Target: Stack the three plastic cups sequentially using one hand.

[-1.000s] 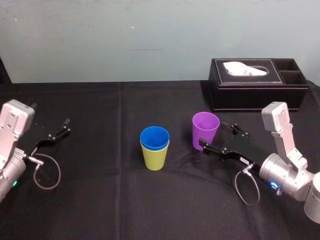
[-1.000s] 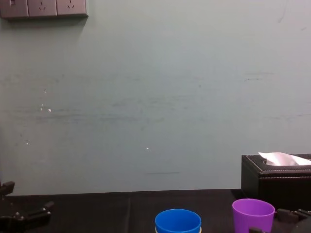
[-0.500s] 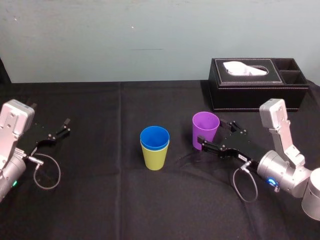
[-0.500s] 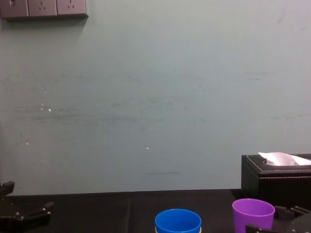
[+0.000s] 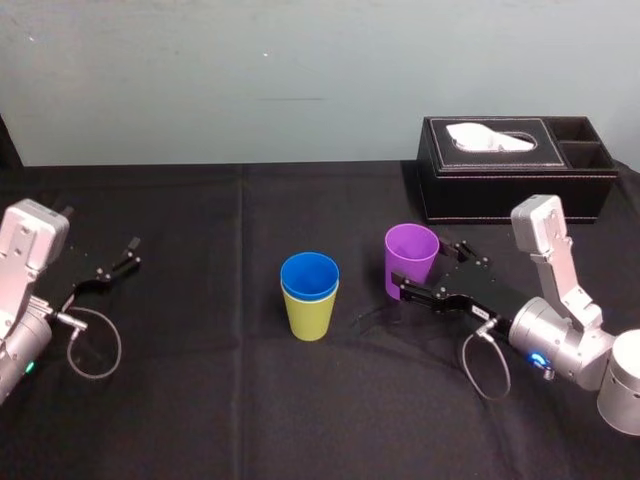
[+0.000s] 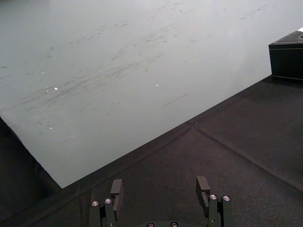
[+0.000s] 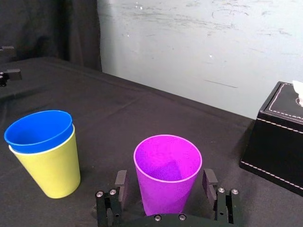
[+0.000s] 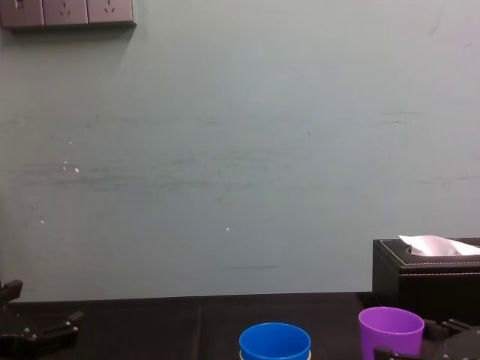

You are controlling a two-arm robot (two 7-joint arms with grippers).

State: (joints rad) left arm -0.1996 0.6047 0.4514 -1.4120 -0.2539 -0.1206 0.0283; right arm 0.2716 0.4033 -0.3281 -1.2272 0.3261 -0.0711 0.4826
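**Two cups nested, the purple one left to go**

We judge the job about two-thirds done. The blue cup [image 5: 309, 272] sits nested inside the yellow-green cup [image 5: 310, 316] near the middle of the worktop [image 5: 200, 400]. The purple cup [image 5: 411, 255] stands alone, upright on the cloth, to the right of that pair and in front of the black tissue box [image 5: 515, 190].

The right gripper [image 5: 430, 268] brackets the purple cup low down, fingers spread with one on each side (the right wrist view shows a sliver of gap at both, so no pinch yet, as far as we can tell). What remains, in our view, is to close, lift and drop the purple cup into the blue one.

The left gripper [image 6: 159, 183] lies idle at the far left of the worktop, its fingers spread on nothing.

Our count: three cups, one of each colour; two grippers; one tissue box.
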